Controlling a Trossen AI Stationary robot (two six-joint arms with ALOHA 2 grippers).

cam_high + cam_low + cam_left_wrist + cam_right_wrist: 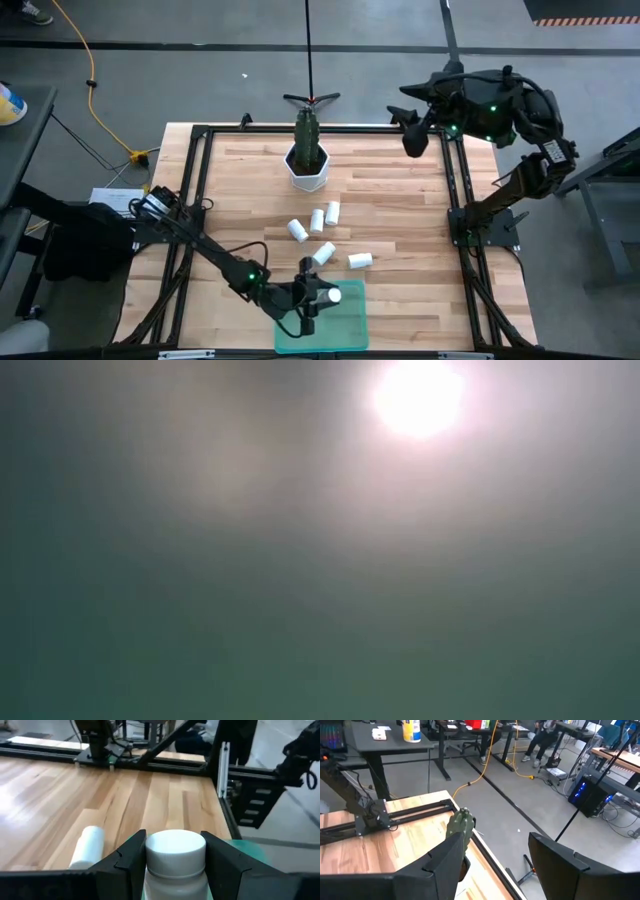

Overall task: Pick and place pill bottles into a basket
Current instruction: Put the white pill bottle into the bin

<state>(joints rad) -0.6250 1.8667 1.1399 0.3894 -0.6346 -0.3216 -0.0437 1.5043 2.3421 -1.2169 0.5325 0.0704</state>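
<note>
Left hand (318, 297): over the near edge of the counter, above the far rim of the basket, clenched on a pill bottle.
Held bottle (175, 851): white, its ribbed cap showing between the two dark fingers (131, 854) in the left wrist view; in the high view it shows as a white spot at the hand, over the basket's far part.
Basket (345, 330): translucent green tray at the near middle of the counter, just right of the left arm's forearm.
Loose bottles: four lie on their sides on the wood between the basket and the plant pot. Far pair (331, 211) and (316, 220), close together; one (297, 230) just left of them; one (360, 260) nearer and to the right.
Fifth bottle (323, 253): lies just beyond the basket's far rim, near the left hand; probably the same one seen beside the fingers in the left wrist view (88, 846), though that match is not certain.
Plant pot (307, 168): white, hexagonal, holding a green cactus-like plant, at the far middle of the counter.
Right hand (412, 135): raised at the far right corner of the counter, well apart from the bottles, fingers released with nothing between them.
Counter (400, 200): pale wood planks inside a black metal frame.
Low view: washed out by glare and a green haze; nothing can be made out.
</note>
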